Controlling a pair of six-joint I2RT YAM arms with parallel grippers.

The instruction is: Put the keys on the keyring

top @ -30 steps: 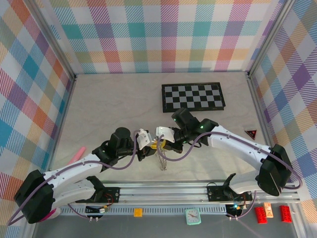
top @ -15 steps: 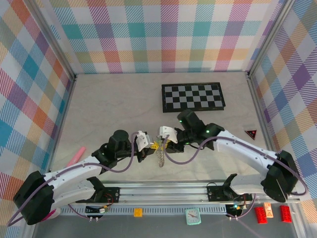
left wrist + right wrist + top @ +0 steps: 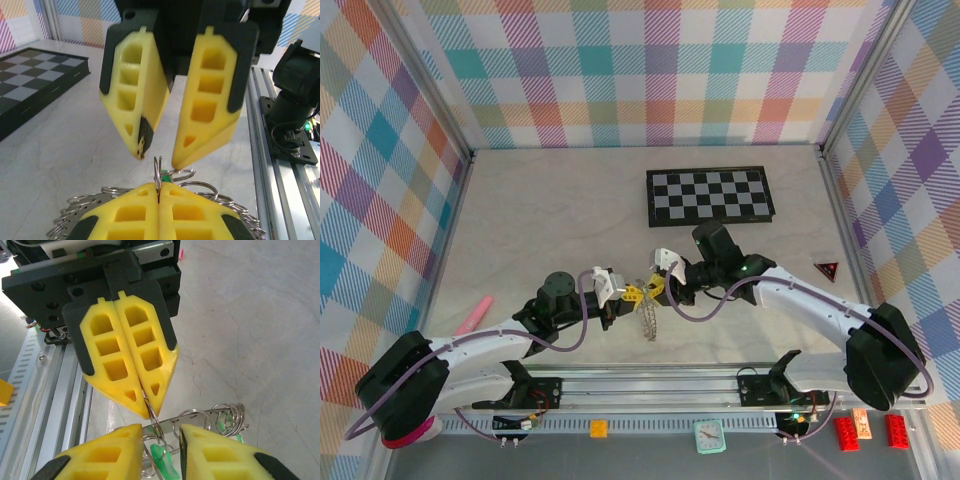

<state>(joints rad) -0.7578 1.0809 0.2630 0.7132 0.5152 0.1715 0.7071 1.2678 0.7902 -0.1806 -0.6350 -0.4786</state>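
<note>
yellow-padded left pincer (image 3: 622,296) clenched flat on a thin upright wire loop of the keyring (image 3: 647,319), pads tight together, no gap. right pincer (image 3: 654,284) released, jaws parted, nothing gripped, nose to nose with the left pair and almost touching. from left wrist: loop edge-on, poking up out of the clenched pads, right tips just above it on either side. from right wrist: same loop between own parted fingers, green keys (image 3: 162,460) low between them, more wire rings trailing right over the bench (image 3: 240,315). rest of keyring dangling below both pincers, long axis toward the arm bases; touching bench or not, cannot tell. keys below and just beside the right tips, right arm nearer. likely next: close on a key, thread onto the held loop. cannot tell whether either key already on.
</note>
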